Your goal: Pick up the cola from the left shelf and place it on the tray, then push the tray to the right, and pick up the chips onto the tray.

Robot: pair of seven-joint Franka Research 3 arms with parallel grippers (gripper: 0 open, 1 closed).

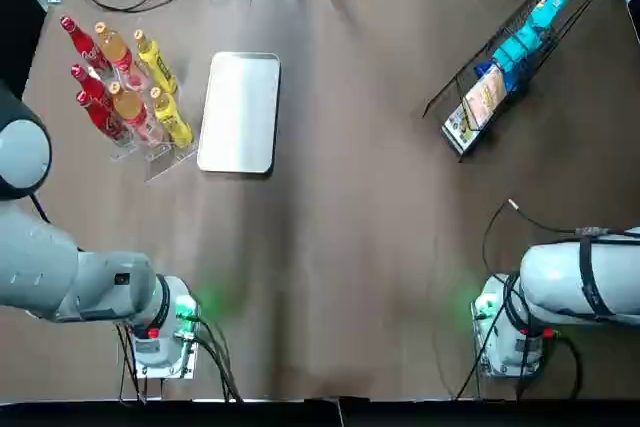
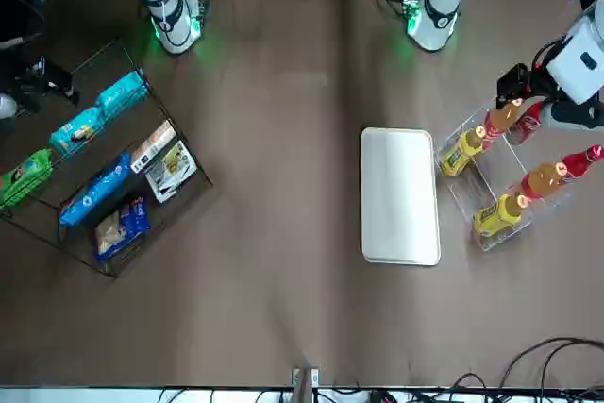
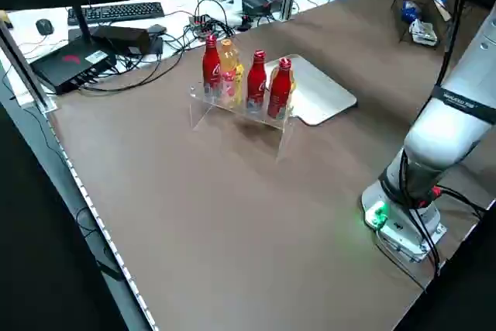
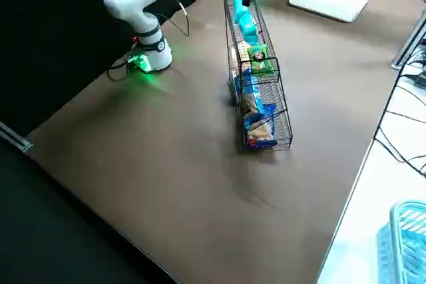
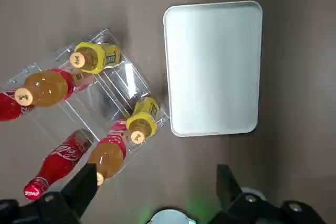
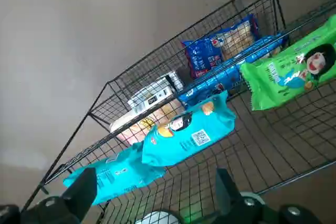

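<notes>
Three red cola bottles (image 1: 91,87) stand in the clear shelf (image 1: 150,162) at the table's far left, beside orange and yellow bottles; the left side view shows the colas (image 3: 256,83) in the nearest row. An empty white tray (image 1: 240,112) lies just right of the shelf. My left gripper (image 5: 152,195) hangs open high above the shelf, holding nothing, and one cola (image 5: 55,163) lies near its finger. Chip bags (image 6: 189,132) fill the wire rack (image 1: 500,67) at the far right. My right gripper (image 6: 155,192) hovers open over that rack.
Both arm bases (image 1: 160,332) sit at the near table edge with green lights. Cables, a keyboard (image 3: 116,12) and boxes lie on the desk beyond the table's far edge. Brown tabletop (image 1: 350,247) stretches between tray and rack.
</notes>
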